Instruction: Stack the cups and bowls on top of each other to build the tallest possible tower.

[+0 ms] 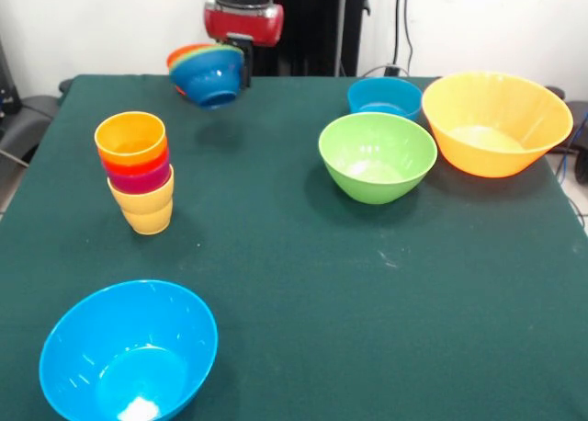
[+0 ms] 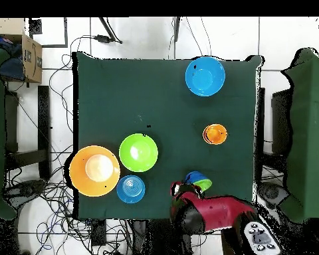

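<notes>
Item 1, large light blue bowl (image 1: 128,350): stood upright at the near left of the table (image 1: 294,256), mouth up. Judged light, stiff and glossy, so slippery; the rim looked the best hold.

Item 2, stack of cups (image 1: 138,171): four tumblers nested, yellow lowest, then purple, red-orange and orange-yellow on top; stood upright straight behind that bowl, long axis vertical, mouths up. Judged light and easily tipped; best taken low on the wall.

Item 3, small nested bowls (image 1: 208,72): dark blue outermost, green rim showing behind it; held clear of the table at the far side, tilted so the mouths faced away and up, base toward the camera.

Item 4, gripper (image 1: 243,46): closed on the rim of the nested bowls, to judge by their hanging free beneath it; fingers mostly hidden.

Item 5, green bowl (image 1: 378,154): upright, right of centre.

Item 6, teal bowl (image 1: 384,96): upright, just behind the green one.

Item 7, big orange-yellow bowl (image 1: 496,122): upright, far right, just beside the teal one; widest, a likely top for a tower
</notes>
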Tool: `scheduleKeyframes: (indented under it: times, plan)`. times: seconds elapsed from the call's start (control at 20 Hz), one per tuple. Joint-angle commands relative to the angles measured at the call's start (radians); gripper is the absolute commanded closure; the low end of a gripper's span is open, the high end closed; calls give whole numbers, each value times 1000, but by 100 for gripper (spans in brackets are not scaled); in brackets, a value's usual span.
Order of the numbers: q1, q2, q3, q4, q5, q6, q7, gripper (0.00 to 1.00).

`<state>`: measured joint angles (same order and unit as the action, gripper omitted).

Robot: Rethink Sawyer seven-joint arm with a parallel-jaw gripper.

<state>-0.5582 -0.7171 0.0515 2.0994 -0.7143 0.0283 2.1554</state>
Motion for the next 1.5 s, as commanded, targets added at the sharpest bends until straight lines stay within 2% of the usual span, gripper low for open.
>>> scheduleKeyframes:
  times: [0.05,0.4,0.7,0.95,1.2,1.5]
  plan:
    - [-20,-162,209,28,117,210,-44,100]
    - [-10,-224,217,27,189,338,-61,100]
    - [37,-236,161,-56,222,591,-114,100]
    - [53,-205,143,-129,207,773,-132,100]
    - [39,-186,158,-169,173,845,-144,100]
    - [40,-125,159,-253,127,922,-137,100]
